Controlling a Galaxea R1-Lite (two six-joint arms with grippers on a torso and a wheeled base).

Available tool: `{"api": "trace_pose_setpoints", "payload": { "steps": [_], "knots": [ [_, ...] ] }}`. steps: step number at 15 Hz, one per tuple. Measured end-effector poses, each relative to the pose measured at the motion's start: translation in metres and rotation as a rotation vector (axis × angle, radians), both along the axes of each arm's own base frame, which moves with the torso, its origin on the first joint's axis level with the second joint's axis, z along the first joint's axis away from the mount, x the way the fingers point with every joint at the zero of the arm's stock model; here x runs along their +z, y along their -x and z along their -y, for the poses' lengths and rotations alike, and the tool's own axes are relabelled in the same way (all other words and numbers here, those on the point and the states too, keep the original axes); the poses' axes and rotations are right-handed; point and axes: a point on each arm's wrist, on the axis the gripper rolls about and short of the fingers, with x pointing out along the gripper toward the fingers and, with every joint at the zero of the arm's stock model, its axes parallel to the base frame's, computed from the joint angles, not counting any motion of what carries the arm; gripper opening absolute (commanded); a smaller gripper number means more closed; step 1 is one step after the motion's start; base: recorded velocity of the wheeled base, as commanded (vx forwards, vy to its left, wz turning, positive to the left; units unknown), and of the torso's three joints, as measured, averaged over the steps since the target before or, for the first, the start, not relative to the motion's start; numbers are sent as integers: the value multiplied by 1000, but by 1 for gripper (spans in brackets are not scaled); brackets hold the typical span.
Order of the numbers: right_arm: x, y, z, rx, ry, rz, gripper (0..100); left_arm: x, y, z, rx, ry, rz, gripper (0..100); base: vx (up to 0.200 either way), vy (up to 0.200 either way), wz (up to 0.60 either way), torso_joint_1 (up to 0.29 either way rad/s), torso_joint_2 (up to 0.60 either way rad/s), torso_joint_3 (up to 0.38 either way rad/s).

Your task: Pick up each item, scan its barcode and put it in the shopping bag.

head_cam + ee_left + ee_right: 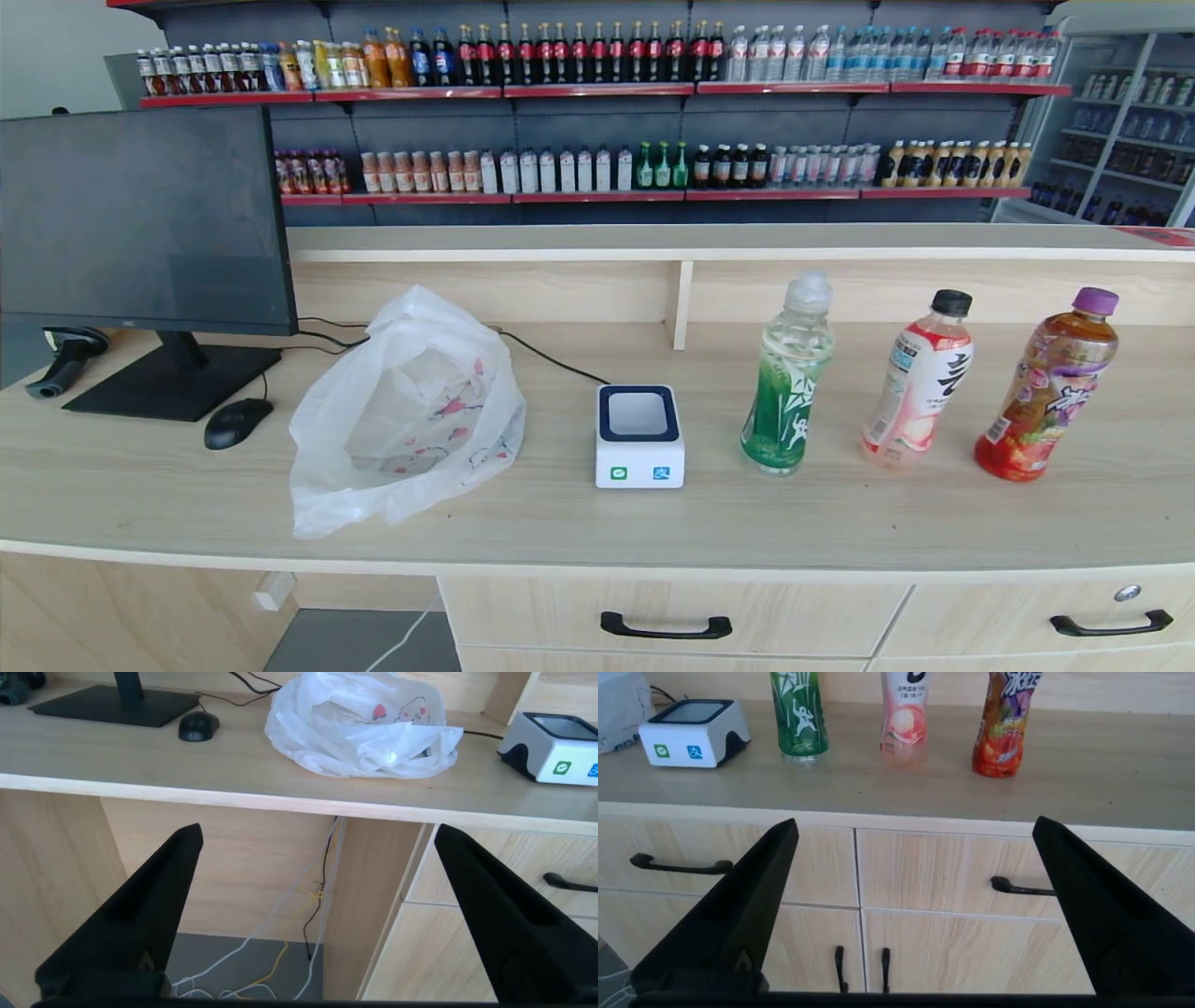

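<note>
Three bottles stand upright in a row on the wooden counter (pixel 840 523): a green one (pixel 787 378), a pink one (pixel 918 381) and a red-orange one with a purple cap (pixel 1046 387). Left of them sits the white barcode scanner (pixel 639 435), and further left the white plastic shopping bag (pixel 406 411) lies with its mouth open. My left gripper (pixel 313 905) is held open just above counter height, before the edge, in front of the shopping bag (pixel 364 723). My right gripper (pixel 910 910) is open too, just above counter height before the edge, facing the green bottle (pixel 799 714), pink bottle (pixel 905 719) and red-orange bottle (pixel 1005 723).
A monitor (pixel 140 224) on its stand, a black mouse (pixel 237 422) and a handheld scanner (pixel 61 359) occupy the counter's left end. A raised ledge (pixel 728 245) runs along the back. Drawers with black handles (pixel 665 626) sit under the counter. Cables (pixel 313 915) hang below.
</note>
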Motion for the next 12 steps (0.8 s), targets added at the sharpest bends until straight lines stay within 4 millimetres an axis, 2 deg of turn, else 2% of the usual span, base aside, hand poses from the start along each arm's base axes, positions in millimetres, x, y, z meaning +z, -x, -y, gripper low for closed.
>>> {"api": "trace_pose_setpoints", "payload": {
  "steps": [2,4,6,8,12],
  "knots": [
    [12,4,-1,30,0,31,100,0,0,0,0,0,0,100,0,0,0,0,0,0],
    [38,10,-1,47,1,69,100,0,0,0,0,0,0,100,0,0,0,0,0,0],
    [63,7,-1,51,2,73,100,0,0,0,0,0,0,100,0,0,0,0,0,0],
    [87,-5,-1,54,4,76,100,0,0,0,0,0,0,100,0,0,0,0,0,0],
    [128,-48,-2,83,8,69,100,0,0,0,0,0,0,100,0,0,0,0,0,0]
  ]
}}
